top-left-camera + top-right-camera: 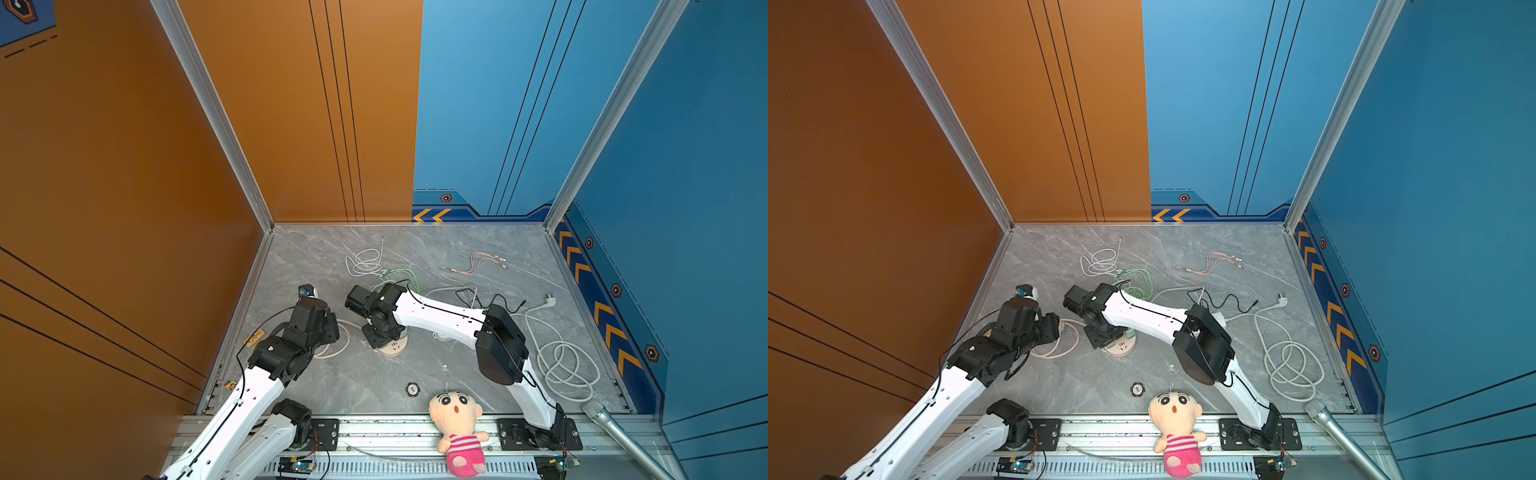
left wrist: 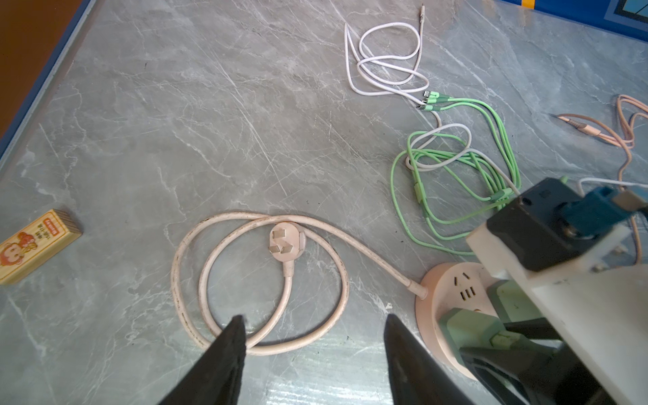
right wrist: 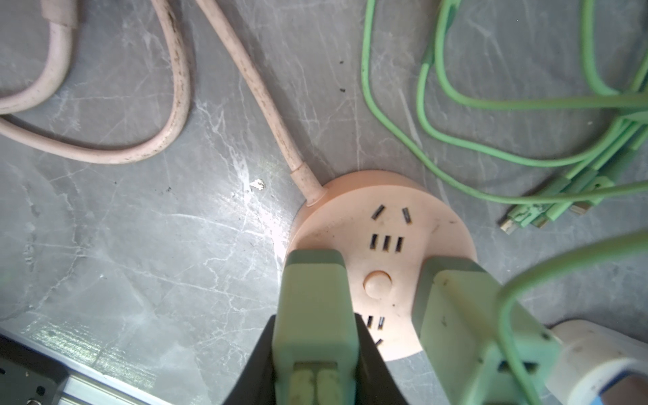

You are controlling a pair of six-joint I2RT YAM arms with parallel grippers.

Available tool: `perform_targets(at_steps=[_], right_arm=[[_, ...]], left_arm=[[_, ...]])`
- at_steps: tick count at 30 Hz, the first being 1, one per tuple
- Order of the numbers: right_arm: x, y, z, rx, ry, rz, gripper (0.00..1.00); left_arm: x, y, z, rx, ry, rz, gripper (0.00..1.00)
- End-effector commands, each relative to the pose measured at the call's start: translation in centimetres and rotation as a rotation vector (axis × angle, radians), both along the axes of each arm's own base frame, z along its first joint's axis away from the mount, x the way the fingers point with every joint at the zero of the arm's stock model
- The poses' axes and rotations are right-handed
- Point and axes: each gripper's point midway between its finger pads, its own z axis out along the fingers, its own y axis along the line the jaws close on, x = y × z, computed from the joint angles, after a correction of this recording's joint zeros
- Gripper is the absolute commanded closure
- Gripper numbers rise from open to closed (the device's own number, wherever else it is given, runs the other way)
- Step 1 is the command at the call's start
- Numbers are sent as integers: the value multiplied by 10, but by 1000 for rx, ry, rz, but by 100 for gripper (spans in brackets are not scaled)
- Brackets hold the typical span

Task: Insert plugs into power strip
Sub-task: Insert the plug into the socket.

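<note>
Green plug [image 3: 312, 308], clamped by the right gripper [image 3: 314, 336], stands on the round pink power strip [image 3: 382, 217] (left gripper [image 2: 314, 322] hovers nearby, jaws apart), so a crooked push could slide the unbraced strip.

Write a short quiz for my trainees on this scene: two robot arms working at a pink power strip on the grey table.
1. True or false: the left claw is gripping a plug.
2. The plug held in the right claw is: A) teal B) green C) pink-brown.
3. Fill in: seen from above, the power strip is ____ in shape.
Key: 1 false, its jaws stand open and empty; 2 B; 3 round.
</note>
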Motion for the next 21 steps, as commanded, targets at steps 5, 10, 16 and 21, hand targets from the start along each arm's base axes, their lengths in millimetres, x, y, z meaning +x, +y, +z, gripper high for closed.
perform_targets(at_steps=[5,10,16,21], right_arm=[[-28,-49,-67,-263,130,24,100],[-31,-50,-70,-279,119,29,100],[-31,-52,-77,-299,117,32,100],[-36,-52,-87,-265,175,24,100]], left_arm=[[-3,3,-9,2,39,11,37],[1,2,-2,-6,25,17,37],[0,2,-2,-10,26,15,37],[1,2,-3,-17,32,21,38]])
